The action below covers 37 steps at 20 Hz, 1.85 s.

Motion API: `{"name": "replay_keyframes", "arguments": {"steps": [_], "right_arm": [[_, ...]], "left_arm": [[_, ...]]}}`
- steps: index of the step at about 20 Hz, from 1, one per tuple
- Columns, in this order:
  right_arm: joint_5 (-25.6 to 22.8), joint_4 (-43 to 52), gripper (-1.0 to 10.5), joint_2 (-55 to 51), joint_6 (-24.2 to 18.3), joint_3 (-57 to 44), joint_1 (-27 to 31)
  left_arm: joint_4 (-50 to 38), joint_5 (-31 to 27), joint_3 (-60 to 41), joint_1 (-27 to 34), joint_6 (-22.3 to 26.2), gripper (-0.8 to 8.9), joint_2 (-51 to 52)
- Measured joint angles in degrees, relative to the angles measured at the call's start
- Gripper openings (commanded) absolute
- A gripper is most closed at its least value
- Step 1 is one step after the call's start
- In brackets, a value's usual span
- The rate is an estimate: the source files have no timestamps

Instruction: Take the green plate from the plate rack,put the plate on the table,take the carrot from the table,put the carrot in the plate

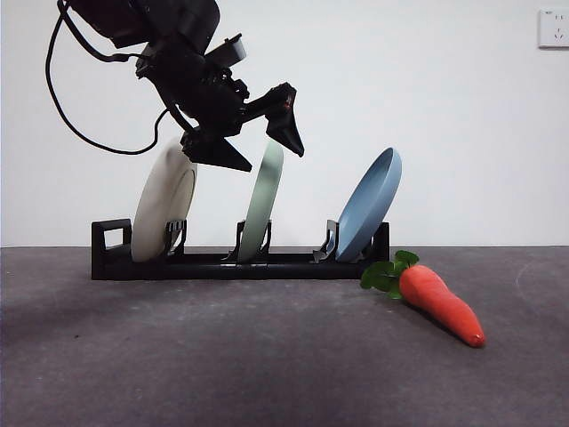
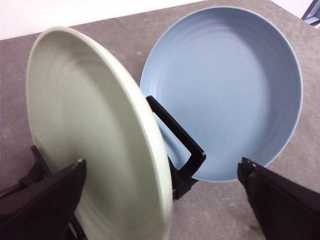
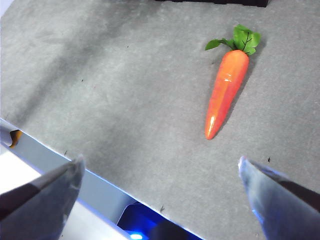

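The green plate (image 1: 264, 203) stands upright in the middle slot of the plate rack (image 1: 222, 264). My left gripper (image 1: 262, 142) is open, with one jaw on each side of the plate's top edge, apart from it. In the left wrist view the green plate (image 2: 90, 135) stands between the open jaws of the left gripper (image 2: 160, 200). The carrot (image 1: 440, 302) lies on the table (image 1: 222, 356) to the right of the rack. In the right wrist view my right gripper (image 3: 160, 190) is open and empty, well short of the carrot (image 3: 227, 92).
A cream-white plate (image 1: 164, 200) stands in the rack's left slot and a blue plate (image 1: 369, 205) in the right slot, the blue one also in the left wrist view (image 2: 225, 90). A rack prong (image 2: 180, 145) rises between the plates. The table's edge (image 3: 60, 160) shows below the right gripper.
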State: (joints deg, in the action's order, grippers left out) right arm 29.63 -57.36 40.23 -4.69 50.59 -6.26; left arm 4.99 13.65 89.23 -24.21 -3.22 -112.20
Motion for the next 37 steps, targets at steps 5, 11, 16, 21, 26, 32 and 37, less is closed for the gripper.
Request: {"name": "replay_keyframes", "arguments": {"steps": [5, 11, 16, 21, 26, 32, 37], "right_arm": [[0.0, 0.0, 5.7, 0.0, 0.0, 0.0, 0.0], [0.0, 0.0, 5.7, 0.0, 0.0, 0.0, 0.0], [0.0, 0.0, 5.7, 0.0, 0.0, 0.0, 0.0], [0.0, 0.0, 5.7, 0.0, 0.0, 0.0, 0.0], [0.0, 0.0, 5.7, 0.0, 0.0, 0.0, 0.0], [0.0, 0.0, 5.7, 0.0, 0.0, 0.0, 0.0], [0.0, 0.0, 5.7, 0.0, 0.0, 0.0, 0.0]], "left_arm": [[-0.2, 0.0, 0.0, -0.3, 0.0, 2.17, -0.7], [-0.2, 0.0, 0.0, -0.6, 0.0, 0.48, -1.0], [0.0, 0.7, 0.0, -0.7, -0.5, 0.17, -1.0], [-0.2, 0.7, 0.0, -0.8, -1.6, -0.08, -1.0], [-3.5, 2.5, 0.0, -0.5, -5.4, -0.08, -1.0], [-2.6, 8.2, 3.4, -0.5, -7.4, -0.08, 1.9], [2.4, 10.2, 5.6, -2.8, -7.5, -0.08, 9.3]]}}
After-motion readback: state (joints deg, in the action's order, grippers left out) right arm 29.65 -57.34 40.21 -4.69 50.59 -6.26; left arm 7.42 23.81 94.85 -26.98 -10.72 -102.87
